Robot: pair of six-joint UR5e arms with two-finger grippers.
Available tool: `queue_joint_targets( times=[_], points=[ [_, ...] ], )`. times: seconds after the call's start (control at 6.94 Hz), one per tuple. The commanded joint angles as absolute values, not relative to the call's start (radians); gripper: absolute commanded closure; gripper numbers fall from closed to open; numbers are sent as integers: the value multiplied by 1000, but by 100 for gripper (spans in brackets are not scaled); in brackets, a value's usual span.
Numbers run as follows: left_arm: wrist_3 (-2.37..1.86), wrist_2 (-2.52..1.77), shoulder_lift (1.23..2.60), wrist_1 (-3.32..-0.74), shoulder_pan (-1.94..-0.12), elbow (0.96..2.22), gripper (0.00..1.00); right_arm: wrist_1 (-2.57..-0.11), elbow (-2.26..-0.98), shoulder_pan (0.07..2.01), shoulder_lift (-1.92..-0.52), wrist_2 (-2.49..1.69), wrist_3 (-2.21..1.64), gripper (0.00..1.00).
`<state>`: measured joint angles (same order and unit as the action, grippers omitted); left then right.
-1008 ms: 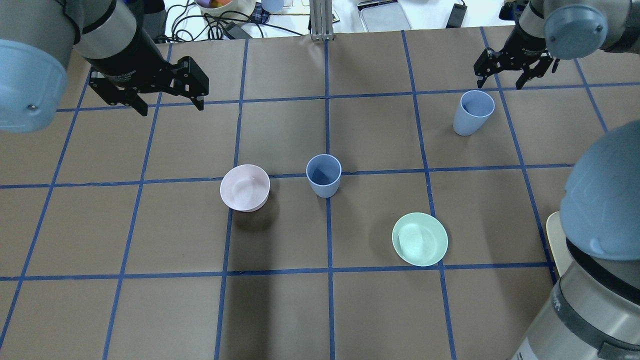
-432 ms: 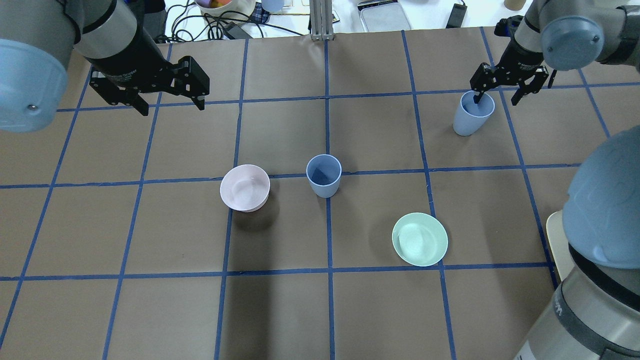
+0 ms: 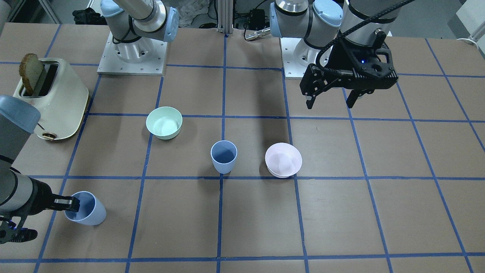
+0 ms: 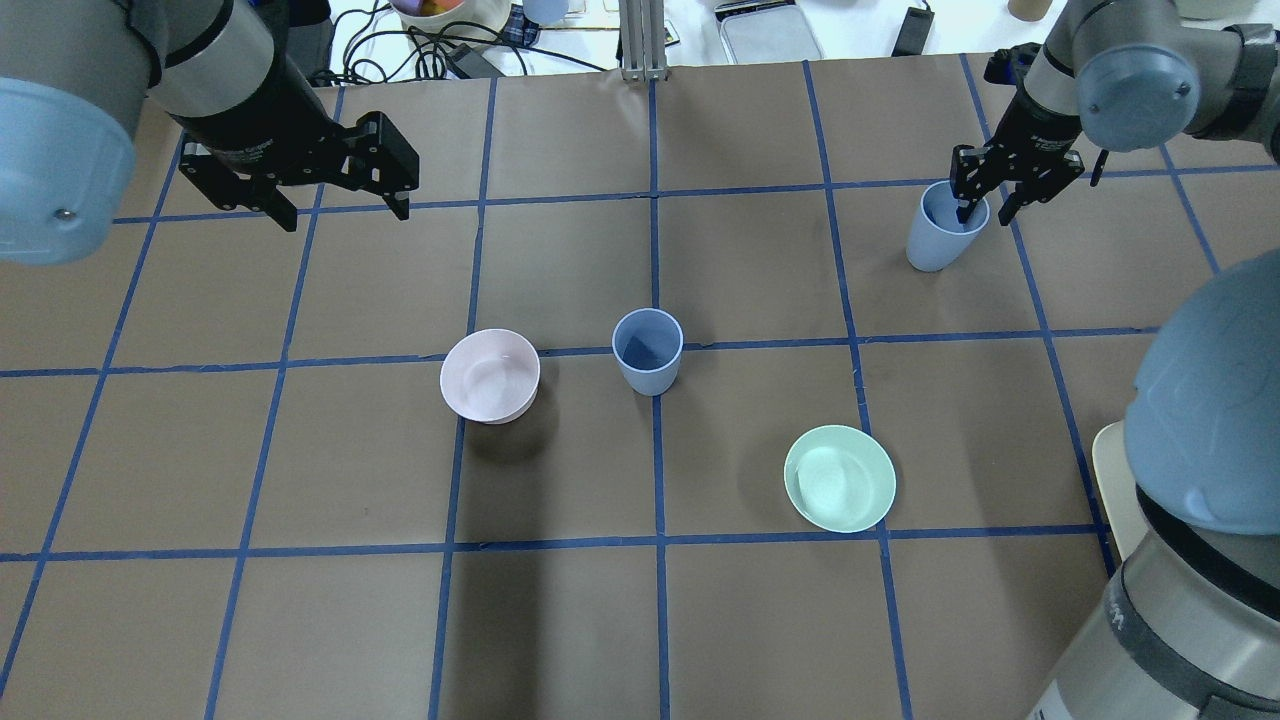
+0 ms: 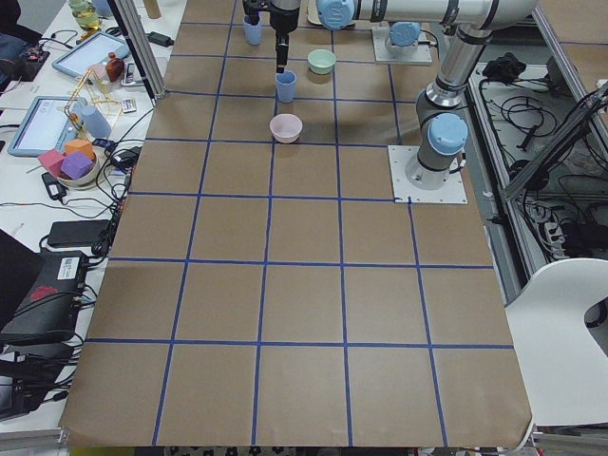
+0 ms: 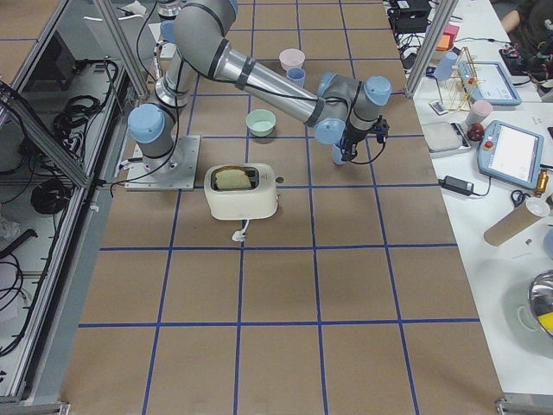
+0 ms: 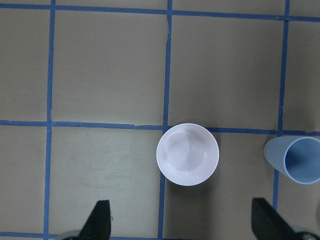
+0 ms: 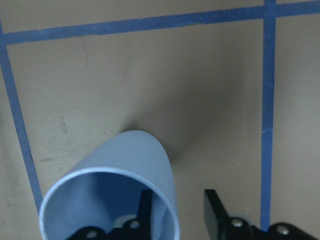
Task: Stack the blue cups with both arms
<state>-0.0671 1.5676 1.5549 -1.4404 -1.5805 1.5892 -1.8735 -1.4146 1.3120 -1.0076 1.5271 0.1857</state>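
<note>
Two pale-blue cups stand upright on the table. One cup (image 4: 648, 352) is at the middle, also seen from the front (image 3: 224, 156). The other cup (image 4: 938, 240) is at the far right, tilted slightly in the front view (image 3: 86, 209). My right gripper (image 4: 985, 212) is down on this cup, straddling its rim. In the right wrist view one finger (image 8: 144, 212) is inside the cup (image 8: 115, 195) and the other is outside, with a small gap left. My left gripper (image 4: 340, 200) is open and empty, hovering over the far left of the table.
A pale pink bowl (image 4: 490, 375) sits just left of the middle cup. A mint-green bowl (image 4: 840, 478) lies nearer me on the right. A cream toaster (image 3: 53, 98) with bread stands by the right arm's base. Clutter lies beyond the far table edge.
My right gripper has come down from behind the far right cup onto its rim, and its fingers have narrowed around the wall. The left arm has not moved.
</note>
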Motion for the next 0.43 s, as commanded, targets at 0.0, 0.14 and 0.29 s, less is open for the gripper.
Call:
queue_joint_targets(
  times=[0.0,0.14,0.29],
  points=[
    [-67,1568,1554,-1440,-1582,1589,0,-1865,-1411,1316,-1032,1528,183,100],
    [-67,1568,1557,-1440,-1582,1589,0,-1847,-1413,1325,-1079,1526,175,100],
    [-67,1568,1552,-1440,-1582,1589,0,-1777,-1413,1350,-1129,1500,152,100]
  ],
)
